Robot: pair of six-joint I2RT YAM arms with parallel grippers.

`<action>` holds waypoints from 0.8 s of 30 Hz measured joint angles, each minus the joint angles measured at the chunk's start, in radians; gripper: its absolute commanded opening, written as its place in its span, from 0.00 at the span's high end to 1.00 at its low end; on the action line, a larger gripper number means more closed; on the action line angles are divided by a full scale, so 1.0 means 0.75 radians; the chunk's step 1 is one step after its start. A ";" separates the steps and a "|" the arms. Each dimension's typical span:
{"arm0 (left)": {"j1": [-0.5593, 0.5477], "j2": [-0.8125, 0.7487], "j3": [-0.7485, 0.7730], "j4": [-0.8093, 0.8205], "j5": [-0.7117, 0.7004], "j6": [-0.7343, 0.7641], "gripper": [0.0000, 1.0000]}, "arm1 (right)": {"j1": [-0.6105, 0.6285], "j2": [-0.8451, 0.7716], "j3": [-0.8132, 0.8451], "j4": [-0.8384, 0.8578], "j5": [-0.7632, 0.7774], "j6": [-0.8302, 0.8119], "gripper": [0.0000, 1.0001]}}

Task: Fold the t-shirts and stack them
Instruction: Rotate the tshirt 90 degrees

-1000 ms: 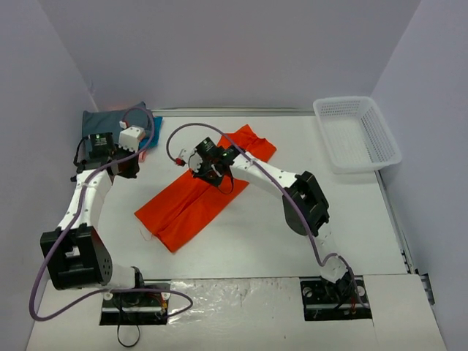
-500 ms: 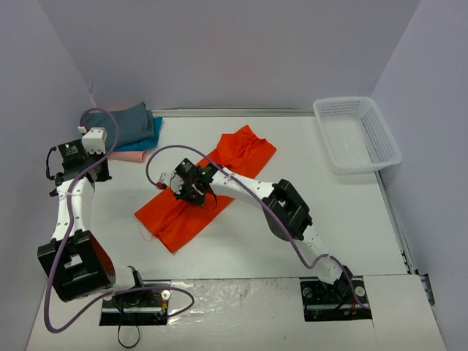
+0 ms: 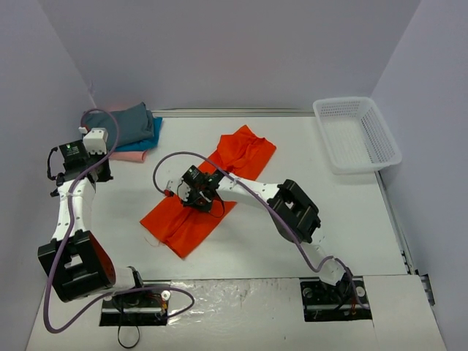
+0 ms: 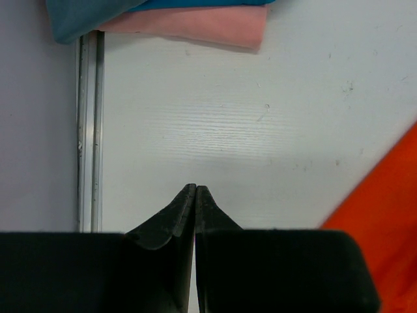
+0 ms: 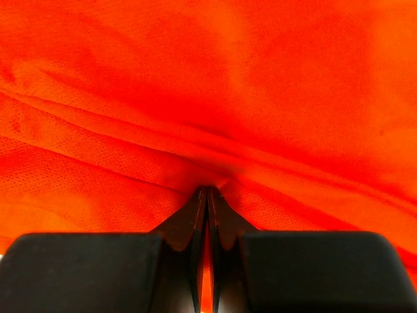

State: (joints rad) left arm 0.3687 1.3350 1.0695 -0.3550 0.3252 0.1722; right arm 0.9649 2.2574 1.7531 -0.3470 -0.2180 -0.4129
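The bright orange t-shirt (image 3: 245,152) lies as a long diagonal strip mid-table, creased where my right gripper (image 3: 199,191) meets it. In the right wrist view the right gripper (image 5: 207,190) is shut, and folds of the orange t-shirt (image 5: 215,78) converge at its tips. The folded stack sits at the far left: dark grey-teal (image 3: 131,123) on bright blue (image 3: 153,131) on pale pink (image 3: 133,154). My left gripper (image 3: 93,172) is shut and empty above bare table in front of the stack. The left wrist view shows the left gripper (image 4: 195,188), the pink shirt (image 4: 195,23) and the orange edge (image 4: 384,215).
A white mesh basket (image 3: 391,150) stands at the far right corner. A metal rail (image 4: 90,130) runs along the table's left edge beside the wall. Purple cables loop over both arms.
My left arm pulled back from the stack to the left edge, then stayed still. My right gripper moved down the shirt, and the shirt's near end shifted slightly right.
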 measured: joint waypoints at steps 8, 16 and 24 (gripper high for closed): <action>0.000 0.000 0.000 -0.013 0.060 -0.001 0.98 | -0.107 -0.169 -0.247 -0.077 -0.043 -0.022 1.00; -0.007 0.025 0.011 -0.033 0.143 -0.002 0.98 | -0.352 -0.285 -0.410 -0.172 -0.027 -0.075 1.00; -0.239 0.035 0.011 -0.056 0.160 0.087 0.97 | -0.543 -0.290 -0.409 -0.248 0.012 -0.133 1.00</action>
State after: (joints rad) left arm 0.1898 1.3613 1.0779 -0.3973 0.4454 0.2375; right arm 0.5575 2.0399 1.4464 -0.5331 -0.2089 -0.5125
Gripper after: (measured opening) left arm 0.027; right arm 0.001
